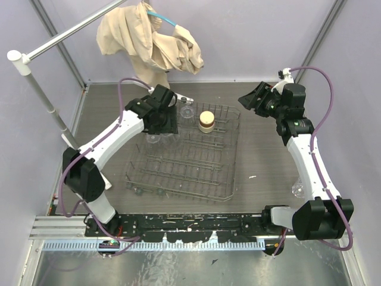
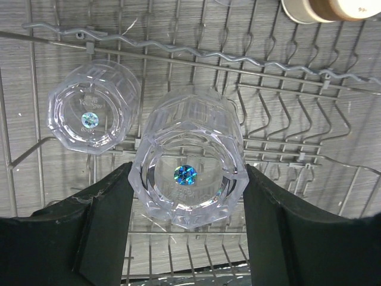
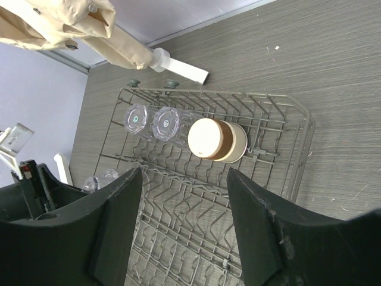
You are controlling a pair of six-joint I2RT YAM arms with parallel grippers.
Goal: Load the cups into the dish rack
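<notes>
The grey wire dish rack (image 1: pixel 229 179) lies mid-table. My left gripper (image 1: pixel 162 132) is over its back left corner, its jaws shut on an upturned clear tumbler (image 2: pixel 187 179) held above the prongs; both fingers (image 2: pixel 107 208) touch its sides. A second upturned clear tumbler (image 2: pixel 92 110) stands just left of it. The tan-brown cup (image 1: pixel 206 121) and two more clear tumblers (image 3: pixel 166 123) sit along the back row. Another clear tumbler (image 1: pixel 297 189) stands on the table at the right. My right gripper (image 1: pixel 250 100) is open and empty, raised beyond the rack's back right corner.
A beige cloth (image 1: pixel 152 36) hangs on a stand behind the rack. A white pole (image 1: pixel 36 89) slants across the back left. Purple walls enclose the grey table (image 1: pixel 268 155). The rack's rim (image 3: pixel 300 149) shows in the right wrist view.
</notes>
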